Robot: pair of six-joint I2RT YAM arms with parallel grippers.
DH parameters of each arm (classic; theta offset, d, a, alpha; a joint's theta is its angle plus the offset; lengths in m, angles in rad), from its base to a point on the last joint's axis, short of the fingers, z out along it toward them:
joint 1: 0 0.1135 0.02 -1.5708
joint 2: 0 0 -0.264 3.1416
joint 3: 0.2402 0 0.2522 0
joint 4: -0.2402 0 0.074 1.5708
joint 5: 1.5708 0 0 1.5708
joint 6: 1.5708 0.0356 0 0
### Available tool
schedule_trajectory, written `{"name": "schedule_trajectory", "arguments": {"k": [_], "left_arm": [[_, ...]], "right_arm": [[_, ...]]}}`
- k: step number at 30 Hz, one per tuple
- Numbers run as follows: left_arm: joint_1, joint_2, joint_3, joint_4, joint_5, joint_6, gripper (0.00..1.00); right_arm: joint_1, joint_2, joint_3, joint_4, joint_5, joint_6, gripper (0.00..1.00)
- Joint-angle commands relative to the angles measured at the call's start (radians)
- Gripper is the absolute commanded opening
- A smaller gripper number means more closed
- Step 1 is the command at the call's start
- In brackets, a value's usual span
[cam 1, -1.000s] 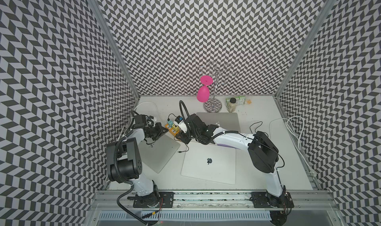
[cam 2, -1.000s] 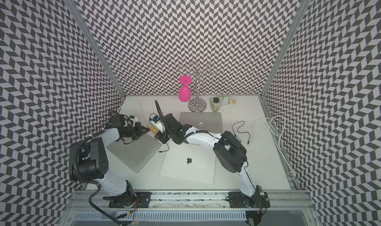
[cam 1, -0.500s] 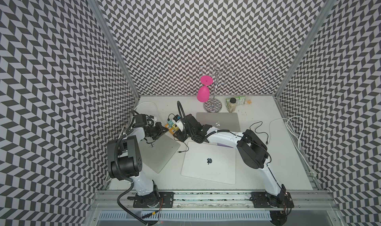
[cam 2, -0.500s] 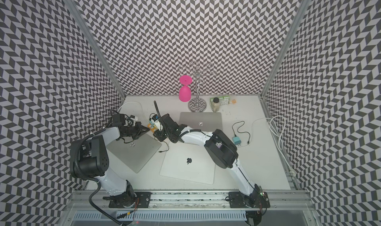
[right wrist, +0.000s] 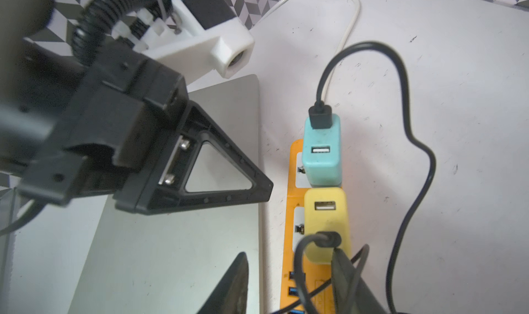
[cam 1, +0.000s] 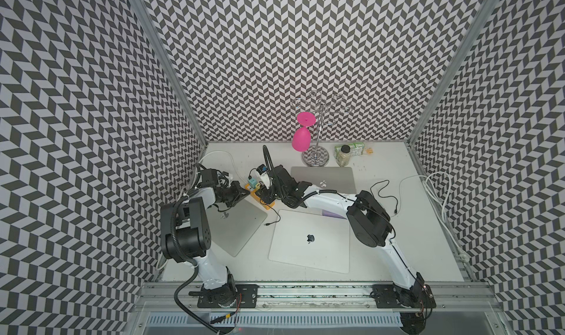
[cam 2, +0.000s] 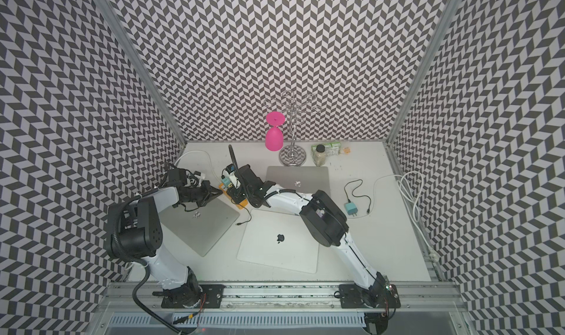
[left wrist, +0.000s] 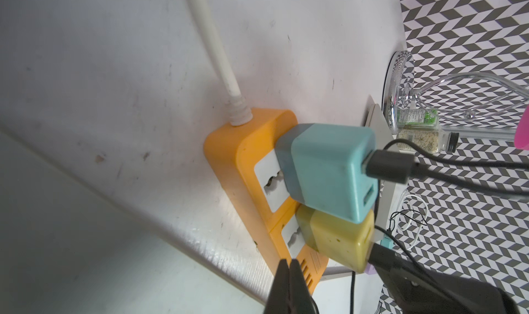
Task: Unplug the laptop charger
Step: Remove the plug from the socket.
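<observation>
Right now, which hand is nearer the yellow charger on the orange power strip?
Right. The right hand, open, has one finger at the cabled end of the yellow charger; the left hand, shut, points at the side of the power strip, apart from that charger.

Both top views look steeply down from high at the front, side by side, taking in the whole desk [cam 1: 397,159]. The left wrist view skims low and close along the orange power strip [left wrist: 226,143]. The right wrist view looks down on it, from farther off. Both wrist views share the teal charger [left wrist: 329,169] and the yellow charger [left wrist: 337,241].
</observation>
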Motion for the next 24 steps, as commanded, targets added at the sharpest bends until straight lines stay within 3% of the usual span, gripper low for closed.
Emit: {"name": "schedule_trajectory", "arguments": {"k": [1,15,24], "left_arm": [[0.011,0.019,0.038,0.011,0.0,0.016,0.0],[0.014,0.05,0.07,0.01,0.002,0.019,0.0],[0.014,0.08,0.096,0.007,0.005,0.02,0.0]], "right_arm": [[-0.003,0.031,0.043,0.015,0.041,-0.007,0.46],[-0.003,0.056,0.048,-0.004,0.073,0.015,0.48],[-0.002,0.075,0.048,0.03,0.105,0.011,0.44]]}}
